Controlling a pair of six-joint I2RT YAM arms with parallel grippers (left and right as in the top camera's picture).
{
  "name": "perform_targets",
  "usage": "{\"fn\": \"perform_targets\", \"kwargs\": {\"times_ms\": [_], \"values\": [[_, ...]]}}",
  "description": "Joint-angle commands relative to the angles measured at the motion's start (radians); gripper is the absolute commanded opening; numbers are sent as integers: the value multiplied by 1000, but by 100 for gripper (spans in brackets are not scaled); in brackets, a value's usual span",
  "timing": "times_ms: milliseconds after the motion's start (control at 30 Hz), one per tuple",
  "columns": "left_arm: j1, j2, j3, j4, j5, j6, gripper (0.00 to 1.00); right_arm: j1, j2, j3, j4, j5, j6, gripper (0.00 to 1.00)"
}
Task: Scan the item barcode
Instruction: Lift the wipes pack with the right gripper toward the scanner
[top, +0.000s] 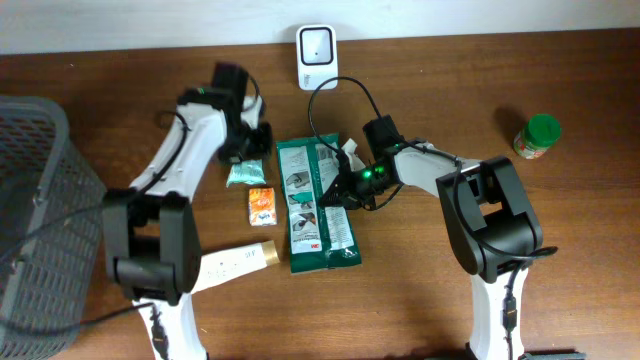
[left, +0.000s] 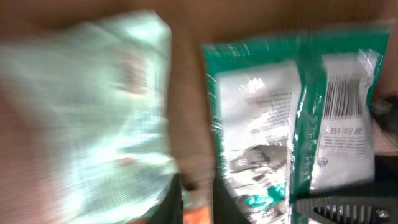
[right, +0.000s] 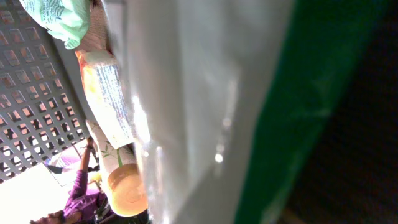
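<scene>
Left wrist: crinkled, perhaps plastic packet (left: 261, 112)

Mock shop checkout: wooden table (top: 580, 250) with scanner (top: 315, 55), packaged goods (top: 318, 200), mesh basket (top: 30, 200) alongside

Even overhead light; blurred wrist views

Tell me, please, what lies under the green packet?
The packet rests on the table; bare wood shows beside its edges. Its underside and anything beneath are covered, so I cannot tell.
</scene>
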Motion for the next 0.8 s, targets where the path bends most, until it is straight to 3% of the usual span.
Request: {"fn": "perform_targets", "kwargs": {"times_ms": [0, 100, 200, 767], "values": [[6, -103, 145, -72, -357, 37, 38, -3, 18, -14, -9, 35, -23, 4], [6, -138, 158, -80, -500, 36, 61, -3, 18, -14, -10, 35, -30, 4], [6, -140, 158, -84, -507, 36, 99, -3, 16, -14, -8, 35, -30, 4], [6, -140, 158, -84, -506, 36, 99, -11, -36, -14, -32, 12, -102, 4]]}}
